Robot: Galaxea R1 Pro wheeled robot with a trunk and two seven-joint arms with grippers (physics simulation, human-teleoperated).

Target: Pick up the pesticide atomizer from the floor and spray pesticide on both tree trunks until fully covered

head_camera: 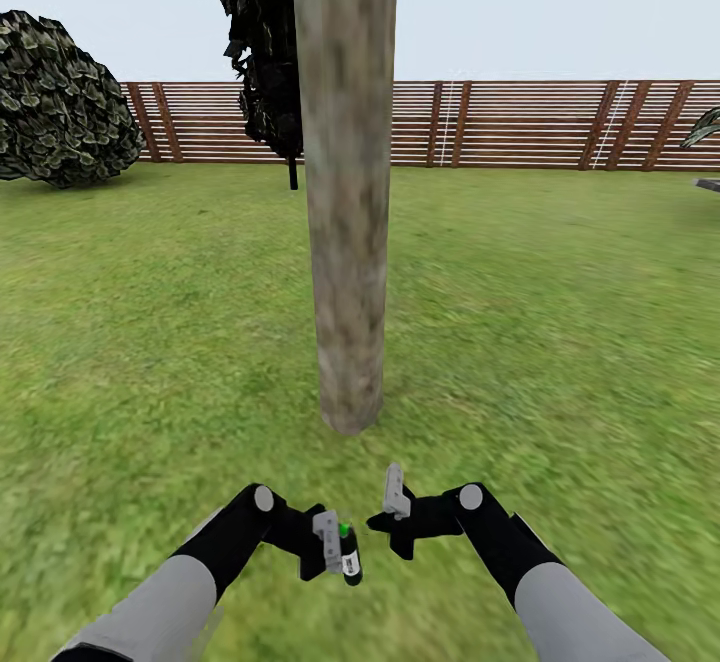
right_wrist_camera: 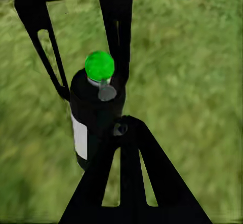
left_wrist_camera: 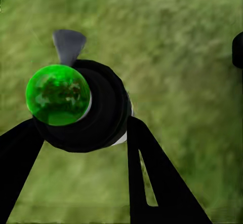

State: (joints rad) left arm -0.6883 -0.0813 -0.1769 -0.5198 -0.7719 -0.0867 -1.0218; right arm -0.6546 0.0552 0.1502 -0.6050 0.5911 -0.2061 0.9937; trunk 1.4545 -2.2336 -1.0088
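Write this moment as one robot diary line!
left claw: shut on atomizer | right claw: empty | tree trunk: ahead | ground: lawn

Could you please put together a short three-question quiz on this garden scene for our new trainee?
1. True or false: the left gripper holds the pesticide atomizer.
2. What colour is the atomizer's top? A red, B green, C white.
3. What stands on the lawn directly ahead of both arms?

Key: 1 true; 2 B; 3 the tree trunk, in front of the wooden fence.
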